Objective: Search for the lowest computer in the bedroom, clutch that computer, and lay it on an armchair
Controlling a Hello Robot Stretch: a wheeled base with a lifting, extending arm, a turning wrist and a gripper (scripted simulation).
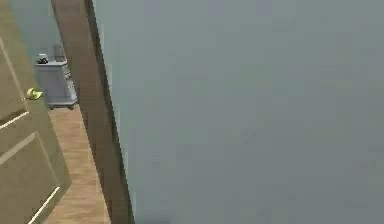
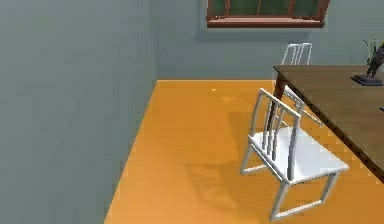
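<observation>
Forward view: a blue-grey wall [image 1: 250, 110] stood close ahead, beside a dark brown door frame [image 1: 95, 100]. An olive panelled door [image 1: 22, 160] with a brass knob [image 1: 34, 94] hung at the left, and a grey boxy object [image 1: 57, 82] sat beyond on the wooden floor [image 1: 85, 175].

Arm side view: a white chair [image 2: 290, 150] stood on the orange floor [image 2: 190, 130] beside a dark wooden table [image 2: 335, 95] bearing a small indistinct object [image 2: 372, 65]. A second white chair [image 2: 296, 55] stood below a wood-framed window [image 2: 268, 12]. Whether the gripper's jaws were clenched or released could not be told.

Base facing a grey wall [image 1: 250, 110] (very near), arm side toward orange floor [image 2: 200, 140]
</observation>
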